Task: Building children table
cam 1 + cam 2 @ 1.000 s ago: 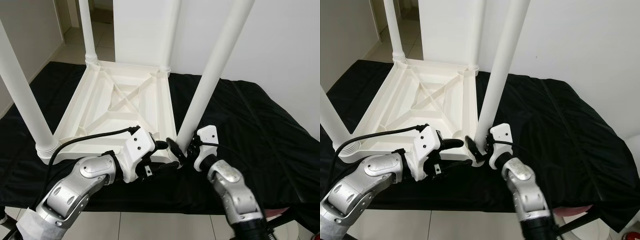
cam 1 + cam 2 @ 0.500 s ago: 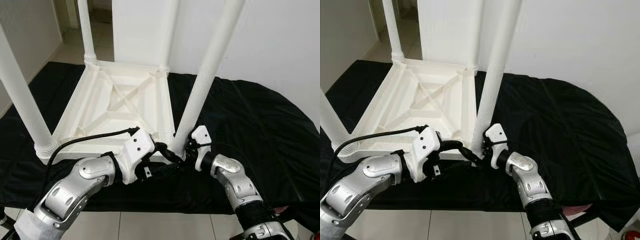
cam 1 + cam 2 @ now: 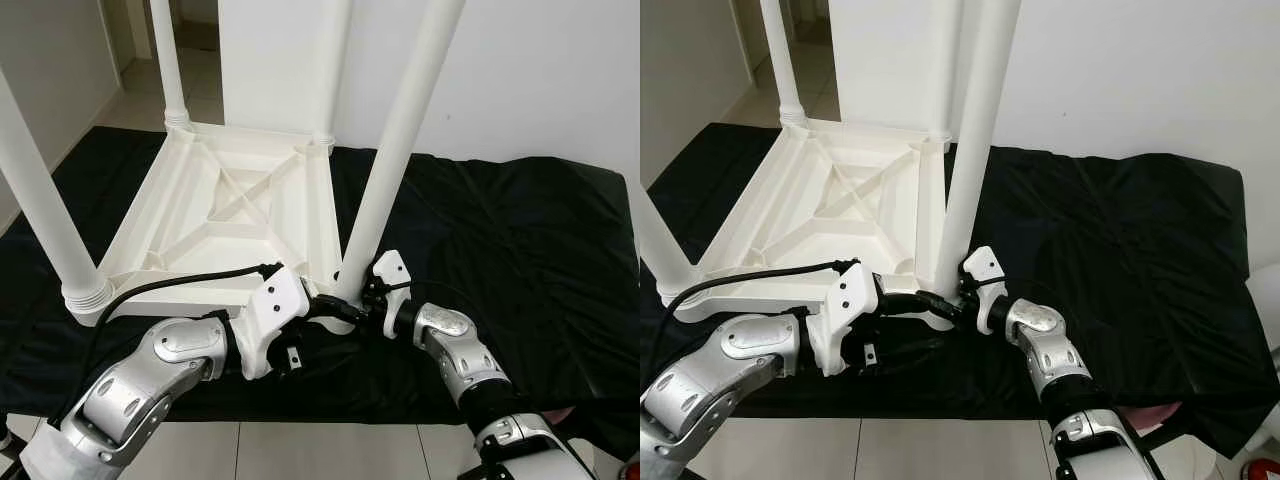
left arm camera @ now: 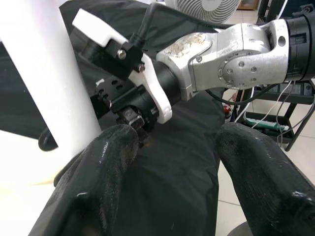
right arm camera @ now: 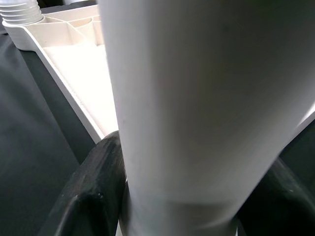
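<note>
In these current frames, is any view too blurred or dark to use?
Left and right eye views: sharp, evenly lit. Right wrist view: soft, too close to the white leg its jaws straddle. Left wrist view: black fingers blurred near the lens; right arm behind them crisp.

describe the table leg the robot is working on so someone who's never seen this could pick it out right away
An upturned white table top lies on a black cloth with four white legs pointing up. Go to its near right corner: that leg is the one. Unlike the other three, it has the right gripper closed around its base and the left gripper open beside it.
</note>
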Robot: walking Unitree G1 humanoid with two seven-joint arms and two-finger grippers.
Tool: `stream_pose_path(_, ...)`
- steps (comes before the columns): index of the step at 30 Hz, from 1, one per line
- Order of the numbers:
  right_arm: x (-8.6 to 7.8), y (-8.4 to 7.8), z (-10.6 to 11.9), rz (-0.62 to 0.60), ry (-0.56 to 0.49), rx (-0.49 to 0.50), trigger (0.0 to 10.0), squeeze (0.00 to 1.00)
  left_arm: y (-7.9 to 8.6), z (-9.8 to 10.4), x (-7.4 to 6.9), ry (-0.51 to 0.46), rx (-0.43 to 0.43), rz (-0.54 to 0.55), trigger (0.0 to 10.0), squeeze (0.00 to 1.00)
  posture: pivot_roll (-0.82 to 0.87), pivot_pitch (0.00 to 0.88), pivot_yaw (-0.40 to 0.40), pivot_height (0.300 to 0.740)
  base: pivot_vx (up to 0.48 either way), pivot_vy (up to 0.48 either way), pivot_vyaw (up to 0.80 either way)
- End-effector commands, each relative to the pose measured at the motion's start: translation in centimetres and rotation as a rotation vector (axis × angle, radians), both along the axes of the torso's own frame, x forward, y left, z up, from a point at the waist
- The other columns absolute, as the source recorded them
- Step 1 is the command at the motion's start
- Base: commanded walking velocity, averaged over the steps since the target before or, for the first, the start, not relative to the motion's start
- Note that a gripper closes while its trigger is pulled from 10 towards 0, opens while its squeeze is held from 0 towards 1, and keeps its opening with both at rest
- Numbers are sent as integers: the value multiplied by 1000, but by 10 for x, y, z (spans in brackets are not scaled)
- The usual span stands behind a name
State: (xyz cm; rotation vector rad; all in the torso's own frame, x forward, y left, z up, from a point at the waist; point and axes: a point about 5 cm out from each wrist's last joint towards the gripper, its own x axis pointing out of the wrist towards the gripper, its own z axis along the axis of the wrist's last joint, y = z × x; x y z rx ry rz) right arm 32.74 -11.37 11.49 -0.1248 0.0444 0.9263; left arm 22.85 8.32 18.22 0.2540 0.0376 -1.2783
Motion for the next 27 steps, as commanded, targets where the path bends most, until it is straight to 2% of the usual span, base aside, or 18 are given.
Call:
stream_pose_path(1,-2,-6,-3,-30,5,6,0,0,-2,0,-3,10,2,-32,10000,0,60,0,-93,740,0,0,0)
stream_pose_path(3,-3,-8,-4,-36,2,14,0,0,-3,-1,-4,12,2,-33,10000,0,60,0,-93,740,0,0,0)
stream_pose_path(4,-5,-10,-4,-57,-3,26,7608,0,-3,-1,-4,14,-1,-34,10000,0,56,0,-95,740,0,0,0)
stream_pose_path(5,-7,-12,-4,-101,3,39,10000,0,-3,-1,-3,17,-4,-35,10000,0,54,0,-94,740,0,0,0)
stream_pose_path(7,-7,-13,-5,-131,7,47,10000,0,-3,-1,-3,19,-6,-36,10000,0,53,0,-94,740,0,0,0)
stream_pose_path(10,-10,-19,-5,-367,-15,38,10000,0,-5,-2,-4,26,-11,-41,10000,0,42,0,-96,740,0,0,0)
stream_pose_path(12,-10,-19,-5,-367,-15,38,10000,0,-5,-2,-4,26,-11,-41,10000,0,42,0,-96,740,0,0,0)
stream_pose_path(15,-13,-23,-8,-573,41,51,10000,0,-6,-3,-4,31,-15,-48,10000,0,34,0,-96,740,0,0,0)
stream_pose_path(16,-13,-23,-8,-573,41,51,10000,0,-6,-3,-4,31,-15,-48,10000,0,34,0,-96,740,0,0,0)
stream_pose_path(19,-19,-23,-9,-735,48,21,10000,0,-8,-3,-4,33,-17,-56,10000,0,27,0,-97,740,0,0,0)
stream_pose_path(23,-23,-17,-6,-820,45,22,10000,0,-9,-4,-4,32,-17,-63,10000,0,26,0,-100,740,0,0,0)
stream_pose_path(27,-27,-7,-2,-838,48,44,10000,0,-9,-4,-4,32,-18,-68,10000,0,26,0,-104,740,0,0,0)
